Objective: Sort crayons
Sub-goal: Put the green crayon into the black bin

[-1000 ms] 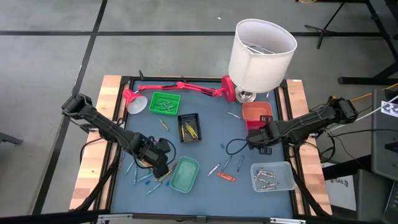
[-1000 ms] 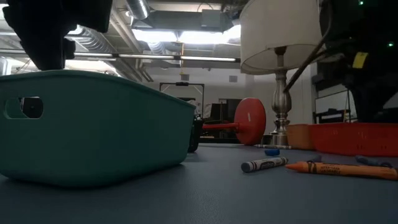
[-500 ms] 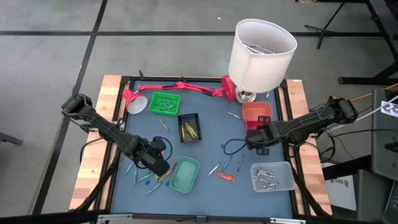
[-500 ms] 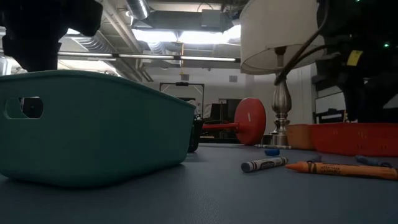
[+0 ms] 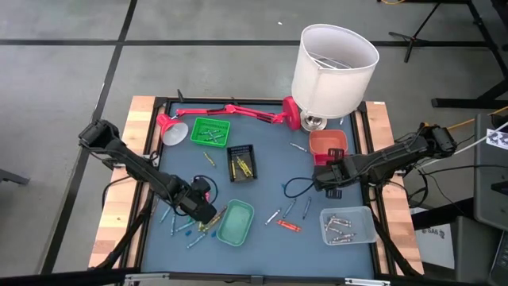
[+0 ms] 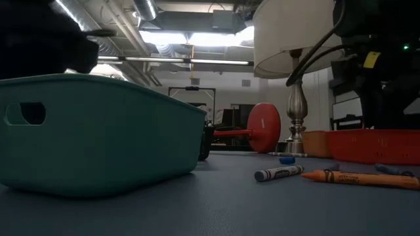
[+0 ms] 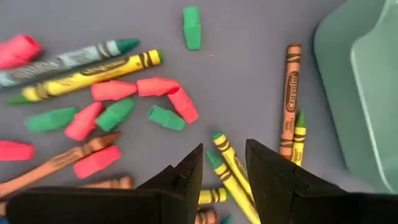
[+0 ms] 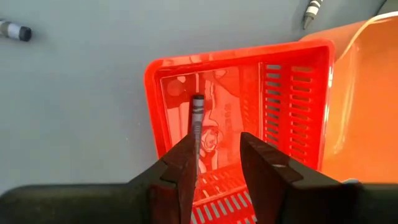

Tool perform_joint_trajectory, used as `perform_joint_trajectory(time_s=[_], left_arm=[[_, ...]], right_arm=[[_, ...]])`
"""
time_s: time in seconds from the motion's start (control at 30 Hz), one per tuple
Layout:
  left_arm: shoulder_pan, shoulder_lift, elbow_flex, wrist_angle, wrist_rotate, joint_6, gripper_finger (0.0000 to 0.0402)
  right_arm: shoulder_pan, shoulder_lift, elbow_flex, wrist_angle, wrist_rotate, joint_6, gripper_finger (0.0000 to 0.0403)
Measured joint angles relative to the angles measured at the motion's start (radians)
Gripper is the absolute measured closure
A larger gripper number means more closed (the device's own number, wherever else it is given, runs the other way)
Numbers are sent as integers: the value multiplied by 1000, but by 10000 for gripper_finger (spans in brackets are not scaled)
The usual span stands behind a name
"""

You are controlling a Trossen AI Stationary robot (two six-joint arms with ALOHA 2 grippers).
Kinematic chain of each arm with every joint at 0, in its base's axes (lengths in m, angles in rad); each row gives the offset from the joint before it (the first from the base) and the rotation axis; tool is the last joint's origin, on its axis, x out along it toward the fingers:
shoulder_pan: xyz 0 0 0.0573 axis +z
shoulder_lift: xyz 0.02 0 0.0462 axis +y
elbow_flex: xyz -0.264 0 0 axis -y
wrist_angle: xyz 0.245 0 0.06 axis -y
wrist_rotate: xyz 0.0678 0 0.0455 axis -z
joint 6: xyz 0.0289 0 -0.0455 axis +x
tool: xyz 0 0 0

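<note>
- My left gripper (image 7: 222, 163) hangs low over a heap of loose crayons (image 7: 124, 102), just beside the teal tray (image 5: 236, 222) on the side away from the lamp (image 5: 332, 70). Its jaws are open and hold nothing. Two yellow-and-green crayons (image 7: 231, 163) lie right under the gap.
- That heap is not sorted yet. I see pink bits, green bits, yellow ones, brown ones and an orange one, all on the bare desk (image 5: 270, 159).
- The teal tray looks empty to me.
- The green tray (image 5: 210, 131), near the lamp's side of the desk, has some crayons in it. So does the black tray (image 5: 241, 162) next to it.
- Between the teal tray and the clear tray (image 5: 348, 226), a few more crayons lie loose. One is an orange crayon (image 5: 288, 226).
- My right gripper (image 8: 216, 163) is over the red tray (image 8: 242, 93), close to the lamp's foot. Its jaws are open. A grey-wrapped crayon (image 8: 198, 121) lies in the tray, below the gap. It is let go.
- The clear tray holds a bunch of silvery grey crayons (image 5: 340, 226).
- So I think some is done, but a lot is left.
</note>
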State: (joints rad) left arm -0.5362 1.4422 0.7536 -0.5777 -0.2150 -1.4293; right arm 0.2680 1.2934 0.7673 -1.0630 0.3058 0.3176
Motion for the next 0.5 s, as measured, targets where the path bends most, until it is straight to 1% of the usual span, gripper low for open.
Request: perform_joint_trajectory(time_s=[0.07,0.23,0.5], left_arm=[[0,0,-33,34,9,-19,296],[-2,0,-97,91,74,-62,296],[-7,-1,-155,216,74,-87,296]], right_arm=[[0,0,0,0,0,0,281],[0,0,0,0,0,0,281],[0,0,0,27,0,0,281]])
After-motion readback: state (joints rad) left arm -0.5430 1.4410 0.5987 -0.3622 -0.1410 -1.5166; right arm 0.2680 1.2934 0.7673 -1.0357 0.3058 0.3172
